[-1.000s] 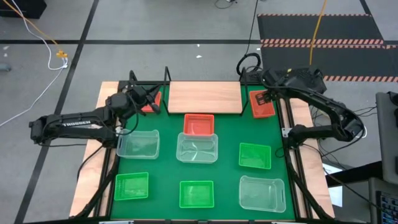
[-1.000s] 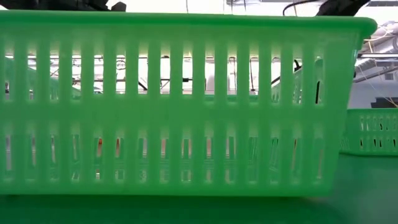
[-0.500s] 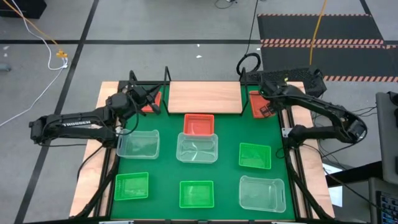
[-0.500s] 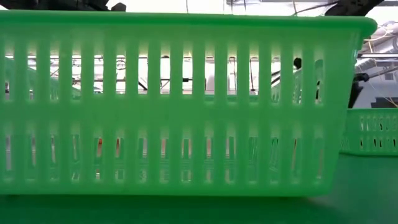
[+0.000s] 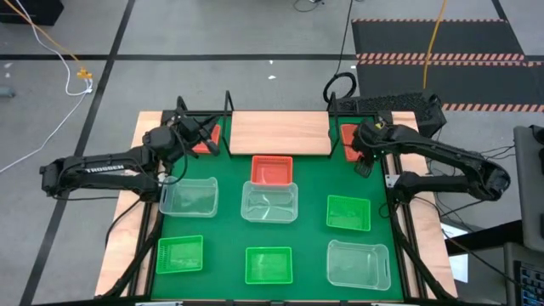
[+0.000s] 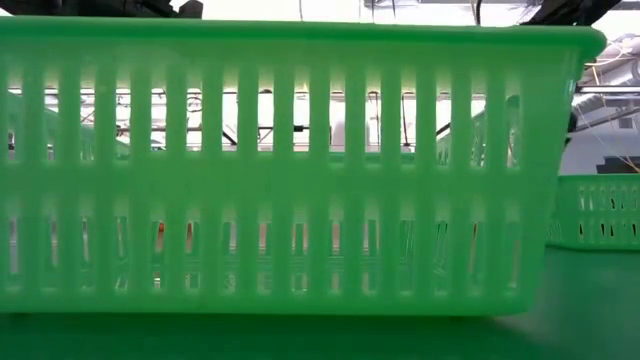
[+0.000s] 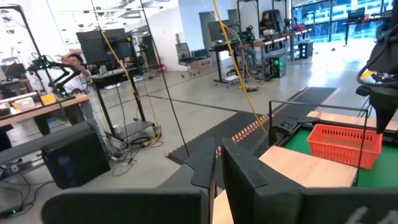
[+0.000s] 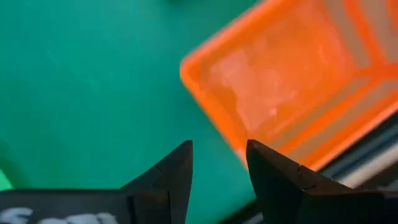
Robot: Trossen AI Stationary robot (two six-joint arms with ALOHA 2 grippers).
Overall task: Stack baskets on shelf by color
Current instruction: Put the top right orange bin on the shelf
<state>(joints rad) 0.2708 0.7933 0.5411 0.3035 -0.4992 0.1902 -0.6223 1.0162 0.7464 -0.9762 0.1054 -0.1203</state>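
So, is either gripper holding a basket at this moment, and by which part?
The right gripper holds nothing: its fingers are apart above the mat, beside the red basket. The left gripper is shut by the shelf's left end, holding nothing visible.

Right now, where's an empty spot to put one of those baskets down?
The wooden shelf top is bare. Green mat shows between the centre red basket and the right gripper. The front rows of green and clear baskets are crowded.

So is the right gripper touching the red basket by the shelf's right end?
Apart: the right gripper is well above the red basket.
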